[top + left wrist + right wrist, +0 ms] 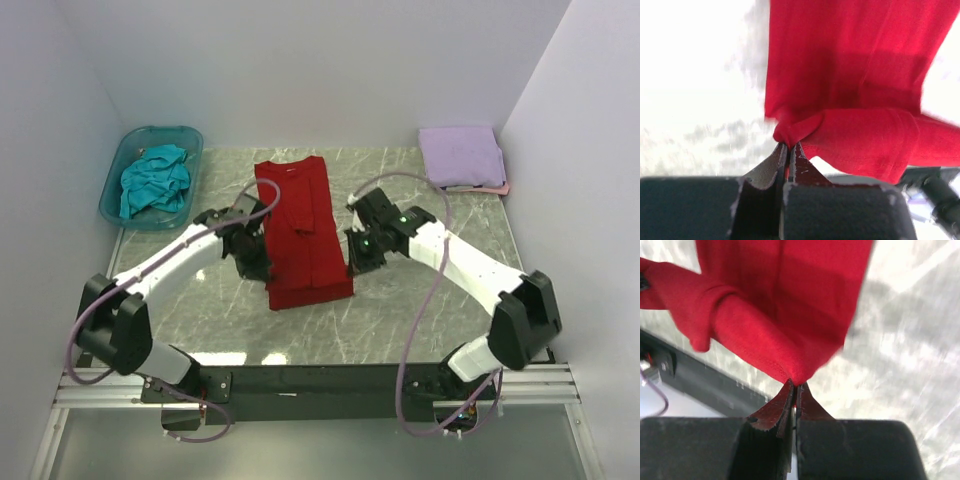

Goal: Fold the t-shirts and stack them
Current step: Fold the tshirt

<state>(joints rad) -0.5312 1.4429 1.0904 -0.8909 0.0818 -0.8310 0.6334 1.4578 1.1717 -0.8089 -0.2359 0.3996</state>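
At the far left corner of the table I see the translucent tub with the teal t-shirt crumpled inside it, not yet folded.

Next over, my left gripper is clamped tight on a small bunched pinch of the deep red t-shirt, at its left side edge toward the near end. The shirt lies in the middle of the table as a long narrow strip, sleeves already turned in, collar end toward the far edge.

My right gripper is likewise clenched on the red cloth, on the right side edge opposite the left one, with a fold of fabric rising from its tips.

I judge this cloth to be light, limp and not at all slippery. It will sag and drape between the two grips, so both holds need to sit on the doubled edge and travel together, or the layers will slide apart.

At the far right corner the lavender t-shirt lies folded flat, with a pale pink t-shirt edge showing beneath it.
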